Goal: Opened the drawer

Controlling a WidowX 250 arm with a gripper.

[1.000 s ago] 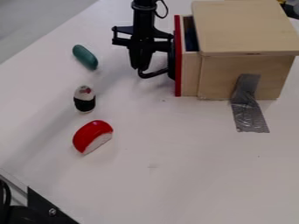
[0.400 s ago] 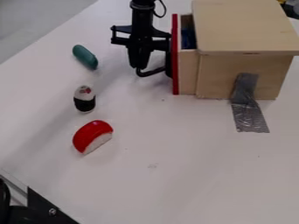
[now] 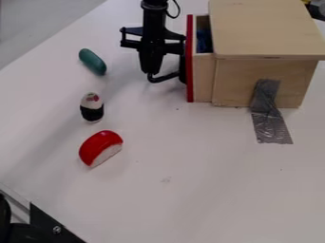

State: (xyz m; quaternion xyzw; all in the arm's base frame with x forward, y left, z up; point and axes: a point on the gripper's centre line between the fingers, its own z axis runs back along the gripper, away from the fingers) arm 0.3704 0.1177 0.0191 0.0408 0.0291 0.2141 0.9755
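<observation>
From where I'm standing, the drawer (image 3: 203,78) sits partly out of the left side of the wooden box (image 3: 238,85), its red front (image 3: 190,61) upright. It looks light and stiff, likely to slide easily but jam if pulled crooked; I'd take it by the curved black handle (image 3: 166,78) and draw straight out (that tape (image 3: 267,124) should help steady the box). The gripper (image 3: 151,72) hangs down at the handle, apparently touching it, though I can't tell whether it's open, closed or gripping anything
</observation>
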